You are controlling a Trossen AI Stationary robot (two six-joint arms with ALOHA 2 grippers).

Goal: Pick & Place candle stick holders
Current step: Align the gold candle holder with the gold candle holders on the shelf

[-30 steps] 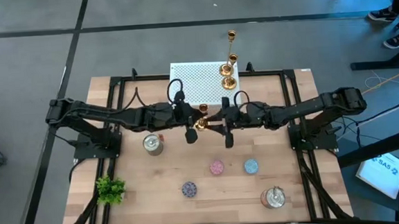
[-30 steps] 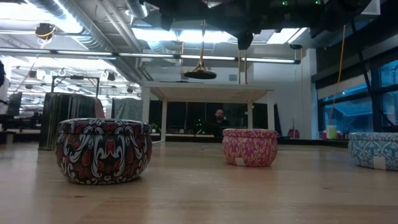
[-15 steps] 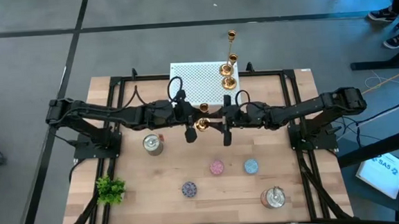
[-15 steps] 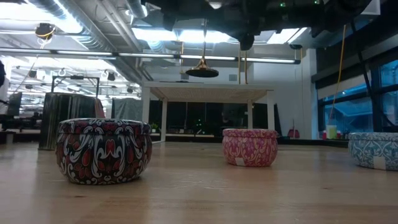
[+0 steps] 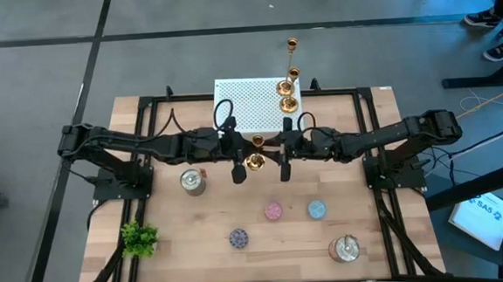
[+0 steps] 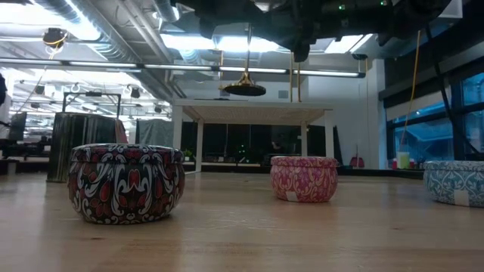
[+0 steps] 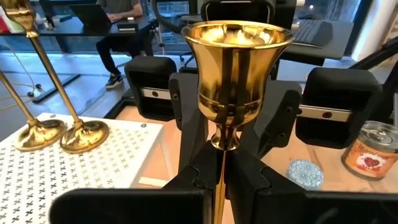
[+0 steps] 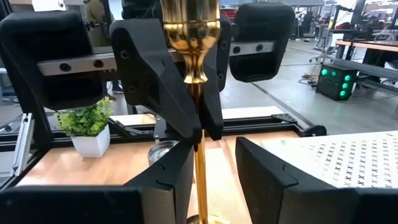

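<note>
A gold candle stick holder (image 5: 253, 158) is held upright above the table's middle between my two grippers. Its cup (image 7: 238, 59) fills the left wrist view, and its flared base (image 6: 243, 89) hangs in the low view. My left gripper (image 7: 219, 180) comes from the table's left and is shut on its stem. My right gripper (image 8: 214, 177) faces it from the table's right, open, with a finger on either side of the stem (image 8: 200, 168) lower down. Two more gold holders (image 5: 288, 99) stand by their bases on a white perforated board (image 5: 245, 111). My left gripper pinches the thin stem (image 7: 219, 165) just below the cup, between its two fingers. The fingers come level from the table's left and lie across the stem. The holder stands upright in the hold, cup up and base down, lifted clear of the table.
A silver tin with a candle (image 5: 193, 181) lies near left of the grippers, and another tin (image 5: 344, 249) at the near right. Pink (image 5: 273, 211), blue (image 5: 316, 210) and purple (image 5: 238, 239) discs lie toward the near edge. A small plant (image 5: 139, 240) stands near left.
My right gripper has crept a little toward the table's far side. The holder stays upright and lifted in my left gripper.
</note>
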